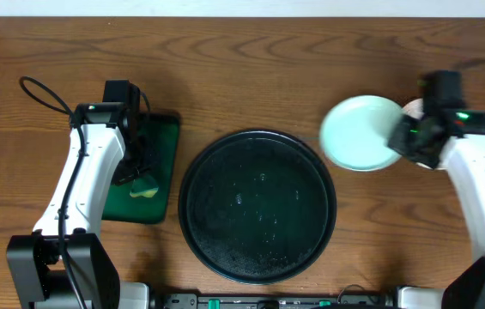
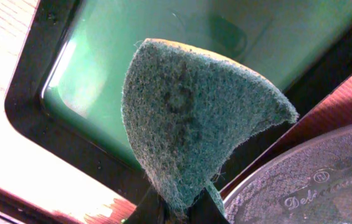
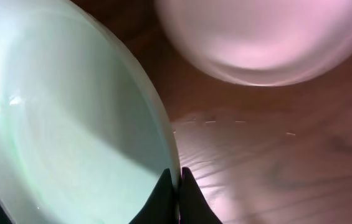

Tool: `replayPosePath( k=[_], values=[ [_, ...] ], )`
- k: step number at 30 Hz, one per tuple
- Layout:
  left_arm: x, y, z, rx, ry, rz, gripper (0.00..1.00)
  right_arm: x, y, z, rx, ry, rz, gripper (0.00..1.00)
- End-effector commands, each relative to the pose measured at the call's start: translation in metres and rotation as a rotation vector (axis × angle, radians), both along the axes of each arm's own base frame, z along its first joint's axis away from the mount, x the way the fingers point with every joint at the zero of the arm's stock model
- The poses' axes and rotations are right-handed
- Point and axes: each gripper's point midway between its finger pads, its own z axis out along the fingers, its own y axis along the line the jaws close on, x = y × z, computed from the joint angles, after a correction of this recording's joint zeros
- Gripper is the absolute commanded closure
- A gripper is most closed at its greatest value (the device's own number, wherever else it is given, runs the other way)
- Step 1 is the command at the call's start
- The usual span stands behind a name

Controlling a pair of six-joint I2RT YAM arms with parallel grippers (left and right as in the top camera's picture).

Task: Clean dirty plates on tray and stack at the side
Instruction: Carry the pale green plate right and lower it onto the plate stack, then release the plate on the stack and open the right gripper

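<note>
Sponge (image 2: 194, 118) pinched in L tool (image 2: 182, 210); R tool (image 3: 179, 186) clamps mint plate (image 3: 70, 124) at rim, beside white plate (image 3: 263, 37).

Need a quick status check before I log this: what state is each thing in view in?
Black tray, no plates on it.
Mint plate, clamped at its rim by the right jaws, off the black tray.
White plate, lying on the table.
Green tray, flat on the table, left of the black tray.
Sponge, pinched in the left jaws over the green tray.
</note>
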Motion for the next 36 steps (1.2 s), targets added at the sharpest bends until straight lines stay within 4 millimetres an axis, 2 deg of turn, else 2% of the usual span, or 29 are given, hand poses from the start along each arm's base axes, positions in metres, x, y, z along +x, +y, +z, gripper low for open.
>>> replayPosePath(
  k=[1, 9, 14, 17, 21, 26, 36],
  values=[
    [-0.003, 0.002, -0.002, 0.001, 0.011, 0.006, 0.92, -0.009, -0.031, -0.012, 0.088, -0.002, -0.103, 0.99],
    [-0.003, 0.002, -0.002, 0.001, 0.011, 0.006, 0.92, -0.023, -0.108, -0.032, 0.229, -0.058, -0.299, 0.99],
    [-0.003, 0.002, -0.002, 0.001, 0.011, 0.006, 0.92, -0.04, -0.139, -0.061, 0.264, 0.001, -0.412, 0.99],
    [-0.003, 0.002, -0.002, 0.001, 0.011, 0.006, 0.92, -0.041, -0.144, -0.082, 0.321, 0.025, -0.458, 0.99],
    [-0.004, 0.002, -0.002, 0.001, 0.014, 0.006, 0.92, -0.03, -0.144, -0.098, 0.395, 0.002, -0.48, 0.99],
    [-0.005, 0.002, -0.002, 0.001, 0.016, 0.006, 0.92, -0.008, -0.146, -0.091, 0.436, -0.098, -0.454, 0.99],
    [-0.004, 0.002, -0.002, 0.001, 0.015, 0.006, 0.92, 0.002, -0.154, -0.086, 0.416, -0.143, -0.451, 0.99]
  ],
)
